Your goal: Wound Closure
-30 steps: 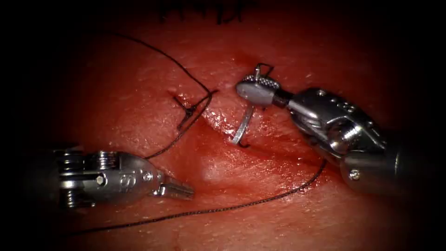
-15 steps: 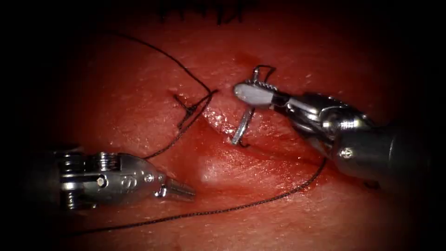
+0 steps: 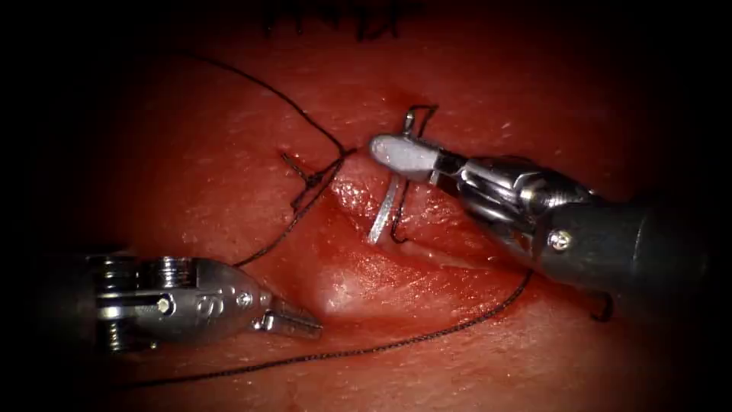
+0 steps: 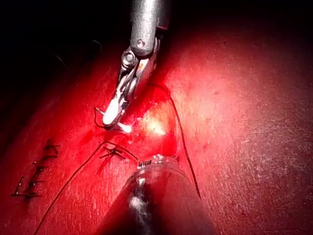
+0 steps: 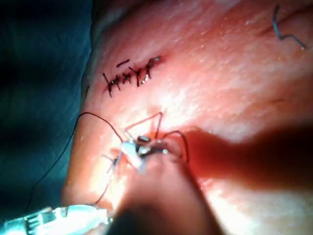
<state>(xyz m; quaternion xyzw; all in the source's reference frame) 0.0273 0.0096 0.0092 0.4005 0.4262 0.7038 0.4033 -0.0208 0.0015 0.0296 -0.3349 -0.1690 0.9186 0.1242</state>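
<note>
So far one knot (image 3: pixel 309 179) is tied; my right claw (image 3: pixel 396 156) pinches the needle (image 3: pixel 385 214) near its tail, tip in the cut's right edge; left claw (image 3: pixel 293 322) is slightly open, empty.

text: "S" | on: left tool (image 3: pixel 293 320) housing

needle (image 3: pixel 387 210): its lower end is buried in the tissue (image 3: pixel 229 175) at the cut's right lip
thread (image 3: pixel 427 332): its run is hidden behind the right tool (image 3: pixel 400 152)
left tool (image 3: pixel 293 320): shaft lost in the dark margin
</note>
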